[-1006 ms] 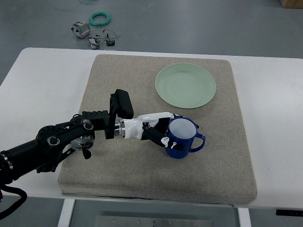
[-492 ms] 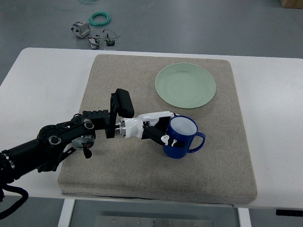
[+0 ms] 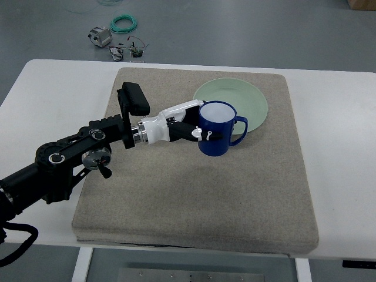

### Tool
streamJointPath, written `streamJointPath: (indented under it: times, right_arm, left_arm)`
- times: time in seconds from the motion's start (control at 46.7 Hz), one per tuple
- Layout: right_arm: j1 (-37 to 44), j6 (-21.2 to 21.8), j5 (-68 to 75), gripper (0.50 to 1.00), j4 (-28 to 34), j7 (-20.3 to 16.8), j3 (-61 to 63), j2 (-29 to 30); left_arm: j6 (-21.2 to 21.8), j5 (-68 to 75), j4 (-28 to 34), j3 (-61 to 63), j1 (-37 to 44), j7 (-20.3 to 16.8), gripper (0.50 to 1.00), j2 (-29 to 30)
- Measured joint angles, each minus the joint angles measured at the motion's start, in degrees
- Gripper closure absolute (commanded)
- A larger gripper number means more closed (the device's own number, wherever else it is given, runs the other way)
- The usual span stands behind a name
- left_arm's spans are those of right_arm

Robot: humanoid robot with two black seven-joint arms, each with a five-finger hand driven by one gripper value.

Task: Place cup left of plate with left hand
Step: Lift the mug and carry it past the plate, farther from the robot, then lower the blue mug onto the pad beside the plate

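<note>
The robot's left hand (image 3: 191, 124), white with black fingers, reaches in from the picture's left and has its fingers wrapped around the side of a dark blue ceramic cup (image 3: 217, 129) with a white inside. The cup is upright, its handle pointing right, and it overlaps the lower left edge of the round pale green plate (image 3: 241, 101) in the picture. Both are over a beige felt mat (image 3: 194, 200) lying on a white table (image 3: 53, 94). The cup is lifted clear of the mat.
</note>
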Motion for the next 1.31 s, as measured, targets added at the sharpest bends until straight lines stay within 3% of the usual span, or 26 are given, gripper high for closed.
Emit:
streamJointPath:
  times: [0.407, 0.664, 1.306]
  right_arm:
    - [0.0, 0.0, 0.0, 0.566, 0.0, 0.0, 0.0, 0.0]
    - [0.0, 0.0, 0.0, 0.566, 0.0, 0.0, 0.0, 0.0]
    - [0.0, 0.0, 0.0, 0.566, 0.0, 0.0, 0.0, 0.0]
  left_arm:
    - [11.2, 0.1, 5.6, -3.4, -0.7, -3.7, 1.0, 0.6]
    - [18.5, 0.1, 8.0, -3.4, -1.6, -4.2, 1.0, 1.2]
    - [20.4, 0.1, 17.6, -3.0, -1.8, -10.1, 1.0, 1.3]
